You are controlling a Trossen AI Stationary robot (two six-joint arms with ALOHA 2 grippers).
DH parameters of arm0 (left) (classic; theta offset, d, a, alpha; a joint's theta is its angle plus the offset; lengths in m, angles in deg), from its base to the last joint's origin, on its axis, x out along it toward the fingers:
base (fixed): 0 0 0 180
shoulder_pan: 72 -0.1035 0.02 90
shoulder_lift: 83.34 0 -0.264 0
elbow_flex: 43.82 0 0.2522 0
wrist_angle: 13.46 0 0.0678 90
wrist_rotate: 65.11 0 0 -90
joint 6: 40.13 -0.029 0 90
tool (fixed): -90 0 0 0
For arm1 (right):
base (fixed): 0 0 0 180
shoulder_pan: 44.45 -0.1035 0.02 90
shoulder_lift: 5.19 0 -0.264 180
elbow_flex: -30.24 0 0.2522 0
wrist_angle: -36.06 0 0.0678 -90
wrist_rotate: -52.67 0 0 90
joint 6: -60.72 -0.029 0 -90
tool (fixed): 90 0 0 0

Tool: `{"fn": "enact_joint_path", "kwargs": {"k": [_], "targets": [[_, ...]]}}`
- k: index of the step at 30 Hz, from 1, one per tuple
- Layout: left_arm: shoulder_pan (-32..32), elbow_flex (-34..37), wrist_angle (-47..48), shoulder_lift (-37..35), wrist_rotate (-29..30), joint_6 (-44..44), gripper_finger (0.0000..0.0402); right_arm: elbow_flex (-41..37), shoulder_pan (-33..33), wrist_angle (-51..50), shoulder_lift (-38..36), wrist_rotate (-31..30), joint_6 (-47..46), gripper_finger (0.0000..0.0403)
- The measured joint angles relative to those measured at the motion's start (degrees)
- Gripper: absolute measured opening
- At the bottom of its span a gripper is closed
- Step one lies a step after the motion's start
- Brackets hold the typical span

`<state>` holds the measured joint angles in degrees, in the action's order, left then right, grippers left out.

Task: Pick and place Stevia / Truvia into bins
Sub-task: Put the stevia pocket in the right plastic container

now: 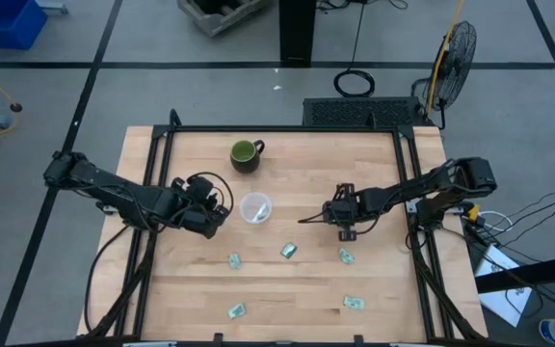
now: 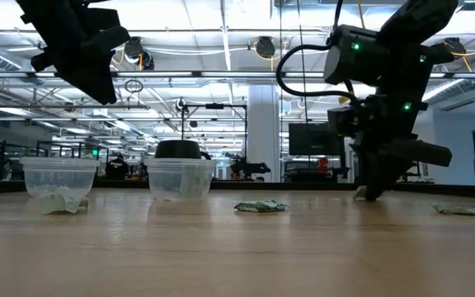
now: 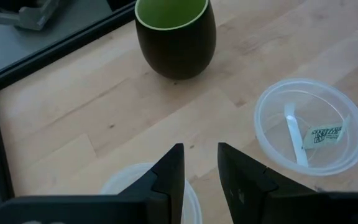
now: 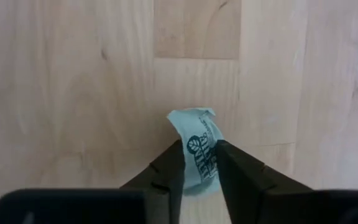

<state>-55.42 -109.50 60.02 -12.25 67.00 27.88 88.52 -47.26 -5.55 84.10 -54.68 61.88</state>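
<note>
Plainly the job is partway through; the right gripper (image 4: 199, 163) has its jaws closing around a pale green sachet (image 4: 196, 146), which lies curled between the fingertips (image 4: 170, 167), its free end bending up beyond them over bare wood; the low view shows the gripper tips down at the board.

As for what is done, one clear cup (image 3: 309, 124) lies ahead of and to one side of the left gripper (image 3: 199, 163) and holds at least one sachet in the cup (image 3: 323, 135) plus a white strip I cannot identify; a second cup (image 3: 129, 177) sits directly under the left jaws, only its rim showing, and the low view suggests something pale in its bottom; the left jaws stand a little apart and carry nothing.

What remains, by my count from above: loose sachets lie on the near half of the table, at (image 1: 234, 259), (image 1: 288, 251), (image 1: 346, 256), (image 1: 236, 310) and (image 1: 354, 303), all well apart from either cup; so I judge the task under halfway. The dark green mug (image 1: 247, 154) stands beyond the cups and takes no part.
</note>
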Motion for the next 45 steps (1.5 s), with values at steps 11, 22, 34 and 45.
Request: {"fn": "enact_joint_path", "kwargs": {"k": [11, 22, 34, 45], "targets": [[0.0, 0.0, 0.0, 0.0, 1.5, -0.3, 0.0104, 3.1, -0.1, 17.1, 0.2, -0.6, 7.9, 0.0008], [0.0, 0.0, 0.0, 0.0, 4.5, 0.0, 0.0104, 9.6, 2.2, 55.3, 2.8, 20.2, 15.8, 0.0003], [0.0, 0.0, -0.2, 0.0, 5.5, 1.6, 0.0104, 31.2, 3.7, 34.6, 25.0, 20.1, 19.5, 0.0001], [0.0, 0.0, -0.2, 0.0, 6.0, 0.0, 0.0104, 32.1, 8.8, 35.8, 28.6, 20.1, 13.0, 0.0019]]}}
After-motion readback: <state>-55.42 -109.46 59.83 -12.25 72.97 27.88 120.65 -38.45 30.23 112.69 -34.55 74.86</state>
